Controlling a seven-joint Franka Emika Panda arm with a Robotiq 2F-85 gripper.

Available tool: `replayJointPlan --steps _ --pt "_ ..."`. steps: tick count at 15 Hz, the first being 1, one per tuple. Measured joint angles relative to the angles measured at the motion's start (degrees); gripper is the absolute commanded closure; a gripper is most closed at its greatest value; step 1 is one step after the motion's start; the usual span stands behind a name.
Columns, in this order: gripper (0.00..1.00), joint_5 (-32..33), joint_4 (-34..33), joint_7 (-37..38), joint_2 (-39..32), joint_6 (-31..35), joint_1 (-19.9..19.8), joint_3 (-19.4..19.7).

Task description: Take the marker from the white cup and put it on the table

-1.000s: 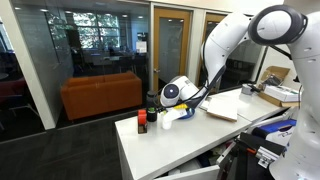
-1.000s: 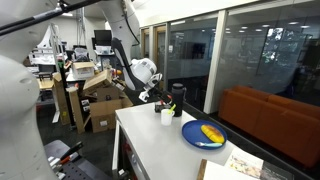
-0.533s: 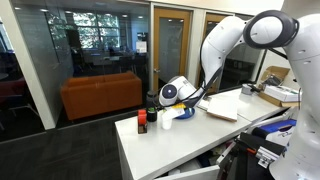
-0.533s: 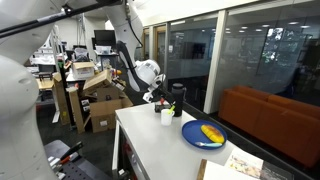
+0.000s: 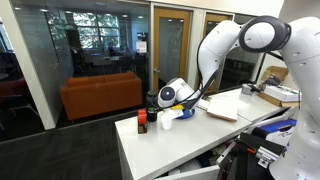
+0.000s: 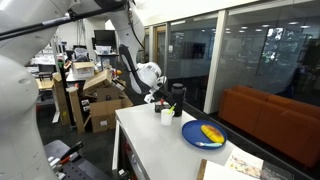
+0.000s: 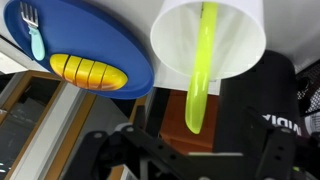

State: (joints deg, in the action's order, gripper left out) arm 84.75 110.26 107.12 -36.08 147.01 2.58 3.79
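Office-lab room, glass walls, orange sofa [image 5: 100, 95] behind. White table [image 5: 185, 148] sits under the arm. Franka arm [image 5: 225, 45] reaches down from above to the table's far corner. Gripper [image 7: 190, 150] hangs low over the table, just short of the white cup [image 7: 210, 40]; jaws are spread apart, one on each side, gripping nothing. Blue plate [image 7: 75, 50] lies beside the cup, ahead and off to one side of the gripper in the wrist view, holding a yellow item [image 7: 88, 70] and a teal fork [image 7: 32, 28]. Dark bottle [image 7: 285, 100] stands on the gripper's other side, close to the cup. Marker [image 7: 200, 80], yellow-green, is still in the cup and leans out over the rim toward the gripper, its free end between the jaws; I cannot tell if it touches them. Small red-orange container [image 5: 142, 121] stands near the gripper in an exterior view.
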Motion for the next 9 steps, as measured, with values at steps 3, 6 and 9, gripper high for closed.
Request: replayJointPlan --steps 3,6,9 --pt "0.55 0.0 -0.53 0.0 -0.46 0.0 0.0 0.0" --pt "0.77 0.0 -0.73 0.0 -0.46 0.0 0.01 0.0" --pt "0.99 0.0 -0.77 0.0 -0.47 0.0 0.01 0.0"
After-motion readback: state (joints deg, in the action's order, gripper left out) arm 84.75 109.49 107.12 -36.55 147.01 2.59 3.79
